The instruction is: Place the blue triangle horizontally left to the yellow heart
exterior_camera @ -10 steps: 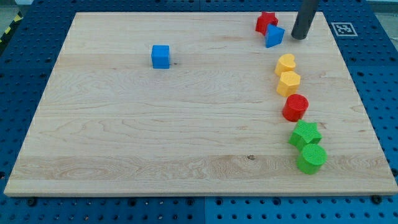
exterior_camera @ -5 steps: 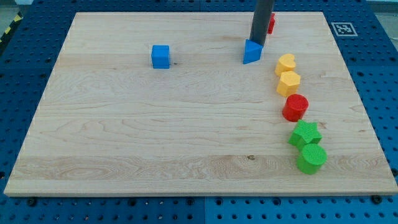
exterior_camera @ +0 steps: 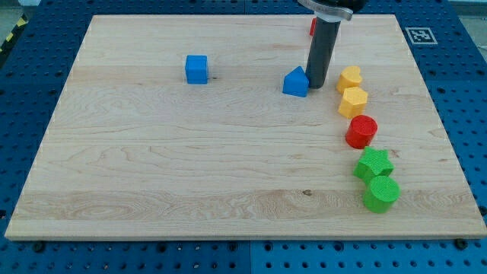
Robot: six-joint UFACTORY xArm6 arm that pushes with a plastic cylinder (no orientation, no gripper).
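Blue triangle point(exterior_camera: 296, 82) sits on the worktop point(exterior_camera: 190, 167) just left of the yellow heart point(exterior_camera: 349, 78), nearly level with it, so I judge only a light, short nudge is called for. My tip point(exterior_camera: 316, 84) touches the triangle's right side, between triangle and heart, rod upright; no pincer on this arm.

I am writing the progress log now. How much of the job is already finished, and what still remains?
Mostly done: the blue triangle sits to the view's left of the yellow heart, at about the same height. In hand: my tip stands between them, right beside the triangle. Left: only a small row adjustment, if any, and taking the rod out of the gap.
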